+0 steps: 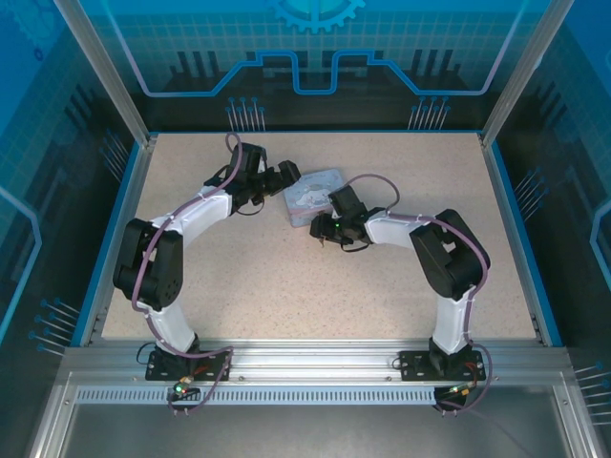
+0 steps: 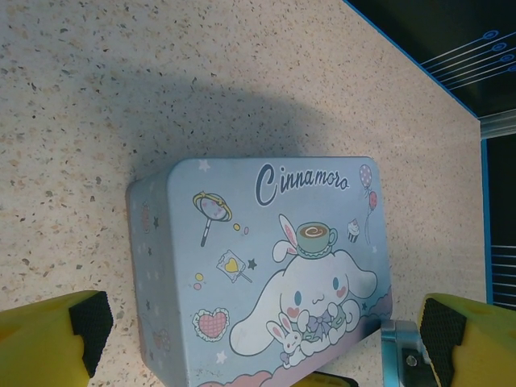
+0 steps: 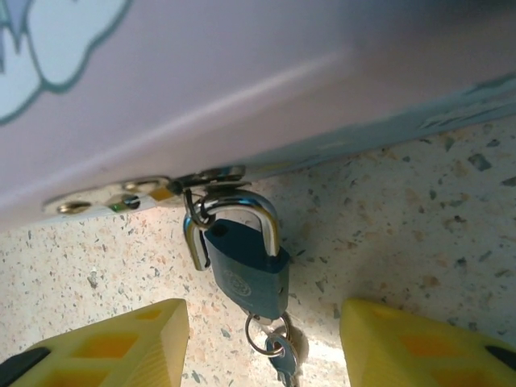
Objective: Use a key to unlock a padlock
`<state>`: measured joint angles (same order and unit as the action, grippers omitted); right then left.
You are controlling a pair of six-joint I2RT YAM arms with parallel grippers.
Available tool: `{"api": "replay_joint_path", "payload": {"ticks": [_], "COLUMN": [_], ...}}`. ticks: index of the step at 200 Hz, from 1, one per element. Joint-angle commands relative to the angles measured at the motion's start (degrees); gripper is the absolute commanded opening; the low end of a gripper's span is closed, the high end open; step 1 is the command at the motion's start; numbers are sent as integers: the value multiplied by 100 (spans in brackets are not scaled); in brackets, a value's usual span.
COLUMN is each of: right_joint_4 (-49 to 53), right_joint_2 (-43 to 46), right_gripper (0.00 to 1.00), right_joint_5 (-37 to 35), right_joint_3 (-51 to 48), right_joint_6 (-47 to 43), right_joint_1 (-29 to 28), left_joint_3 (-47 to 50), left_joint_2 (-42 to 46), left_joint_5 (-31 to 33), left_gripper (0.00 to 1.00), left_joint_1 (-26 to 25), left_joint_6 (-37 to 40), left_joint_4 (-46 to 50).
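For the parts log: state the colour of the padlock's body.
The padlock body is dark teal-blue, its shackle silver; clearest in the right wrist view.

The small padlock (image 3: 246, 278) in the middle of the right wrist view has a dark blue-green metal body with a dull satin finish and a polished, mirror-bright silver shackle (image 3: 270, 222). Below it, the tiny metal key (image 3: 282, 363) and its thin wire ring (image 3: 260, 334) both gleam. The pale blue cartoon-printed rectangular tin (image 2: 266, 266) looks smooth with a soft sheen. The beige speckled tabletop (image 2: 121, 81) is matt and grainy. The left gripper (image 2: 262, 322) has matt yellow plastic fingers (image 2: 40, 347) with black, rubbery-looking pads (image 2: 90, 318).
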<state>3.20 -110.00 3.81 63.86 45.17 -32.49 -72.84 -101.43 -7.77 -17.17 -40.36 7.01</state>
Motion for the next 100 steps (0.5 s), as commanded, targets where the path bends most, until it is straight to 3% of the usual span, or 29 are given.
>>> {"api": "replay_joint_path", "payload": {"ticks": [1,100], "right_joint_4": [93,93], "right_joint_2": [-185,-282], "right_gripper": [49,41], "right_joint_5": [13,68], "right_joint_3": [221,268], "right_joint_6": [-104,-131], "right_joint_1": [-108,-121], "left_joint_3": [-63,-76], "left_joint_2": [-58,-66], "left_joint_5": [-128,-127], "left_gripper": [99,99], "left_joint_1": [56,64], "left_joint_6": [-51,-130], "left_joint_4": [-102,-138]}}
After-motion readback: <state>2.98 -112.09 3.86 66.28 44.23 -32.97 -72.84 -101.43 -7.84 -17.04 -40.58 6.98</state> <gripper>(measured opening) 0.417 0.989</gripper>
